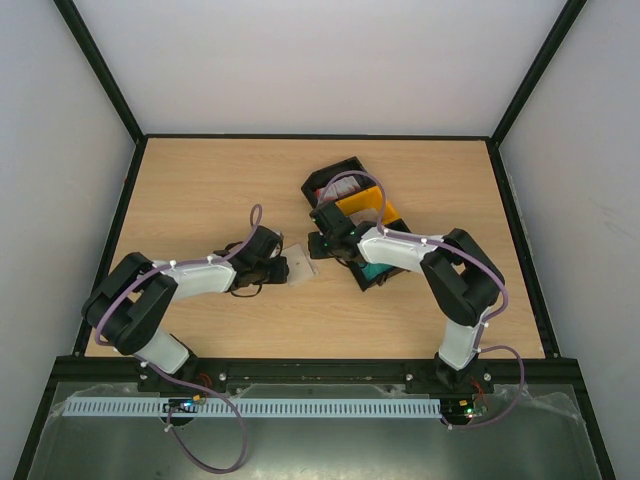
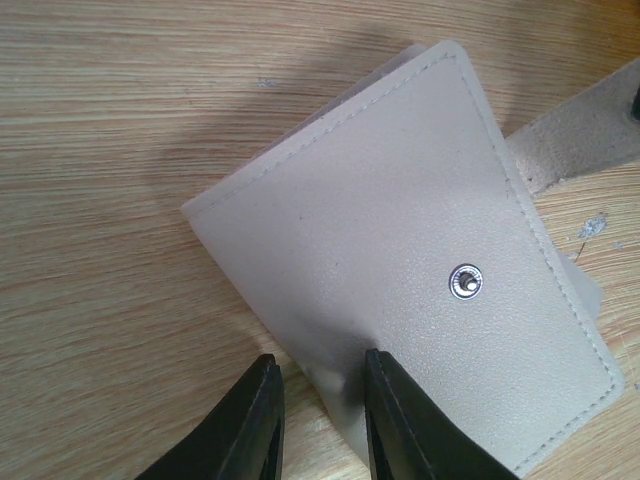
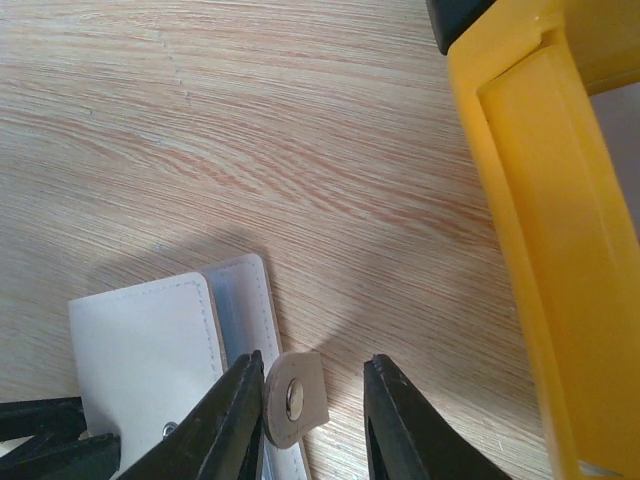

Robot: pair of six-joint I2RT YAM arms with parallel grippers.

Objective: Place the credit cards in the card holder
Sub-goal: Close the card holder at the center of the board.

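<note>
The left gripper (image 2: 322, 415), nearest the arm bases, has its black fingers (image 2: 398, 425) a little apart over the near edge of the small flat beige stitched card holder (image 2: 400, 260). One finger rests on the holder's face and the other beside it on the pale wooden table (image 2: 110, 120). The jaws straddle that edge but do not visibly pinch it. The holder lies flat on the table between the two grippers, its metal snap stud (image 2: 465, 281) facing up.

Just beyond, the right gripper (image 3: 312, 415) also has its jaws apart. The holder's beige strap tab (image 3: 295, 400) stands between them, touching one finger and clear of the other, so it is not clamped.

The step in hand appears to be opening the holder, and no card is being handled yet. The next move probably calls for the right jaws to close on the tab and draw the flap back. Meanwhile the left gripper would have to keep the body pinned so it does not slide.

Farther off, the black-and-yellow plastic tray (image 1: 352, 210) is largely covered by the right arm. The credit cards are hard to make out. A teal sliver (image 1: 376, 272) under the forearm may be one of them, and the far compartment's contents are too small to read. The holder's greyish-blue inner sleeve (image 3: 240, 310) shows only as a strip.
</note>
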